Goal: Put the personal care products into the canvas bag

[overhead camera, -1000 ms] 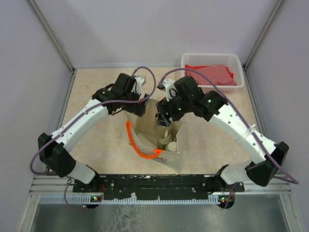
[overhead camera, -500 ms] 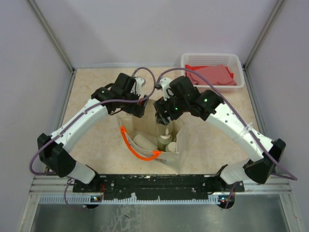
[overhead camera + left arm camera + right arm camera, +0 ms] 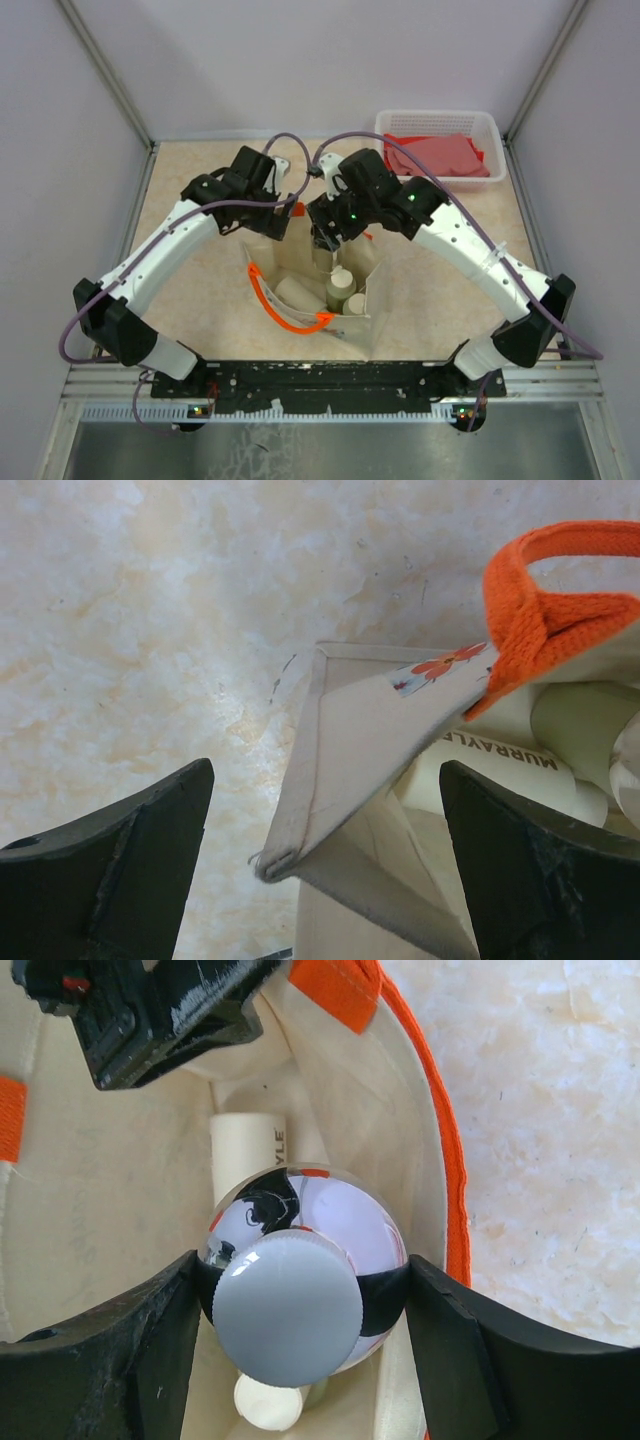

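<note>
Left gripper point(image 3: 325, 772): wide open, canvas bag point(image 3: 355, 725) rim corner between fingers.
Right gripper point(image 3: 300, 1335): clamped on clear bottle point(image 3: 300, 1230) at bag mouth.
Bag interior: cream bottles point(image 3: 297, 292).

A beige marbled tabletop point(image 3: 220, 300) is seen; stood on it are a beige canvas tote with orange handles point(image 3: 355, 330) and a white lattice plastic basket point(image 3: 437, 120).

Counts:
- canvas bag point(image 3: 365, 320): 1, with 2 orange handles, near point(image 3: 285, 312) and far point(image 3: 297, 210)
- clear bottle point(image 3: 290, 1320): 1
- opaque bottles visible in the bag: 3, namely cream bottle point(image 3: 295, 292), sage-green bottle point(image 3: 341, 290), and one showing only its cap point(image 3: 357, 303)
- white lattice basket point(image 3: 437, 123): 1
- red cloth point(image 3: 440, 155): 1 pile; can't count the layers
- arms: 2, left arm point(image 3: 170, 240) and right arm point(image 3: 470, 250)
</note>
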### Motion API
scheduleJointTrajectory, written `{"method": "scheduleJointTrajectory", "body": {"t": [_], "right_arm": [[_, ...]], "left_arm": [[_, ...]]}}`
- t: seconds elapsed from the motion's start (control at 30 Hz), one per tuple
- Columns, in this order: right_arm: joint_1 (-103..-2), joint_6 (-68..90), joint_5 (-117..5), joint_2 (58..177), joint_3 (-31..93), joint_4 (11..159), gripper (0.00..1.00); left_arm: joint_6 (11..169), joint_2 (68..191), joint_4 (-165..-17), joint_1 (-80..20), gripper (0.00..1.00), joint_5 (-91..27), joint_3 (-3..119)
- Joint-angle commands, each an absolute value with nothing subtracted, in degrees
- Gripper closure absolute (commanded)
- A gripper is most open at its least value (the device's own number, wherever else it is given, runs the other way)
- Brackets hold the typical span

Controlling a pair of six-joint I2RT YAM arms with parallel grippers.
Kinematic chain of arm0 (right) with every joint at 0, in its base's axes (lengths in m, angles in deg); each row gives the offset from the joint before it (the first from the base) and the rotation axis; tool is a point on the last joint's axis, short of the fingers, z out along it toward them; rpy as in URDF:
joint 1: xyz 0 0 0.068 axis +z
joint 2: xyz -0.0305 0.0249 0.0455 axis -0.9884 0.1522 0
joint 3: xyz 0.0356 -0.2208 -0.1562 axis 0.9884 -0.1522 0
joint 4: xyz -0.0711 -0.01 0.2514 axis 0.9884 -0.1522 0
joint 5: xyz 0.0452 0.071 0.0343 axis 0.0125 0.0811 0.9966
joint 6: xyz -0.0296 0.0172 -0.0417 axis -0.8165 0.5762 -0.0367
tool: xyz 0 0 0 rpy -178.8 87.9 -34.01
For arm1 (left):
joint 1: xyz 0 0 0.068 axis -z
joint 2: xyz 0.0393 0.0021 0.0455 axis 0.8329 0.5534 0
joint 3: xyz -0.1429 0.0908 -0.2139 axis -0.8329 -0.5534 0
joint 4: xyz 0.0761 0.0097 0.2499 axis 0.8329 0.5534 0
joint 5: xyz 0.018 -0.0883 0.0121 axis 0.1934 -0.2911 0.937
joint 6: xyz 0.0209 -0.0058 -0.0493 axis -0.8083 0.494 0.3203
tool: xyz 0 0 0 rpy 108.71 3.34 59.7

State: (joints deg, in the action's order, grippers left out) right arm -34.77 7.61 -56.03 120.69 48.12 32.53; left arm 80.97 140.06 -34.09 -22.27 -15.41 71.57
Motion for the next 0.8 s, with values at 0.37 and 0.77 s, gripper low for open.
{"method": "scheduleJointTrajectory", "body": {"t": [0.37,0.77], "right_arm": [[-33.48,9.01,-46.45,121.00,43.58,64.85,1.00],[-33.51,7.80,-43.92,123.21,32.46,82.77,1.00]], "left_arm": [[81.46,138.01,-25.71,-24.60,0.00,-11.91,74.48],[81.84,137.67,-22.91,-26.18,0.00,-11.39,75.17]]}}
